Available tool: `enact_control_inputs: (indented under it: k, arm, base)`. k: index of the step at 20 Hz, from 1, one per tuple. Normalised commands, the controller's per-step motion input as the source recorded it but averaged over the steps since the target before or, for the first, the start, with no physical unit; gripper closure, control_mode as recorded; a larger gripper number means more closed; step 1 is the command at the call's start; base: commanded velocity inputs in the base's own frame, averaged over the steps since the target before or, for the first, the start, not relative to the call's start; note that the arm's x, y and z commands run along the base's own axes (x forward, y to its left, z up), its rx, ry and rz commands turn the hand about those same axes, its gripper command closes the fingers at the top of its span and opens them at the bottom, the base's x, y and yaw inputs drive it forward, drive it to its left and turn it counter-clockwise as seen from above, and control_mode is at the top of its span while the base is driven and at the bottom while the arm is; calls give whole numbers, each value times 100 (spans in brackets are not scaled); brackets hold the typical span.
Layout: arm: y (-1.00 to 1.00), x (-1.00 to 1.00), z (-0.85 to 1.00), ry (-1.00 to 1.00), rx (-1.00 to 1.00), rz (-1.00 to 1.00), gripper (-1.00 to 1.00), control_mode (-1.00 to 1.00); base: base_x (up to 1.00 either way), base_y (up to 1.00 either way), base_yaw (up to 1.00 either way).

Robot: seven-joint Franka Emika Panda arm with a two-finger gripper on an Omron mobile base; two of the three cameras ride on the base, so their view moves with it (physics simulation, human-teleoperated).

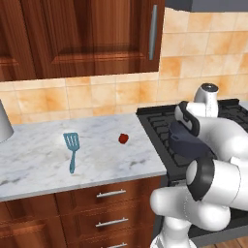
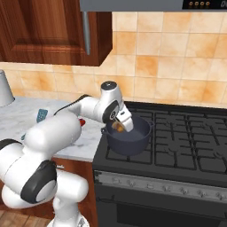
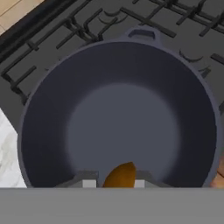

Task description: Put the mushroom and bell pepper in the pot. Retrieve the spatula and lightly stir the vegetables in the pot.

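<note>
The arm's bulk hides most of the pot point(image 1: 186, 140) from the left. Above its rim point(image 2: 128, 133), the gripper point(image 3: 114, 183) pinches a brown mushroom point(image 3: 120, 176); bell pepper point(image 1: 123, 138) and spatula point(image 1: 72, 150) lie apart on the marble counter point(image 1: 38, 160).

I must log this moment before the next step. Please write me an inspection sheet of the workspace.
Surface: marble counter beside a black gas stove.
Job's things: pot on the stove's front left burner, bottom bare; bell pepper and spatula lie apart on the counter; mushroom, brown, held over the pot.
Clutter: grey object at the counter's far left edge.
Gripper: gripper above the pot, shut on the mushroom.
Cables: nothing seen.
Surroundings: wooden cabinets, tiled wall, range hood.
</note>
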Motion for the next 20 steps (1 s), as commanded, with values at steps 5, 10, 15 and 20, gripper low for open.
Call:
enact_control_inputs:
  k: [5,10,15,20]
  arm:
    - [-21,16,-45,13,0,0,100,-100]
    - [-16,9,-28,10,0,0,100,-100]
    - [-4,2,-20,4,2,0,-100,-100]
    - [0,2,-8,9,2,0,-100,-100]
  base:
    - [0,0,0]
    - [0,0,0]
    - [0,0,0]
    - [0,0,0]
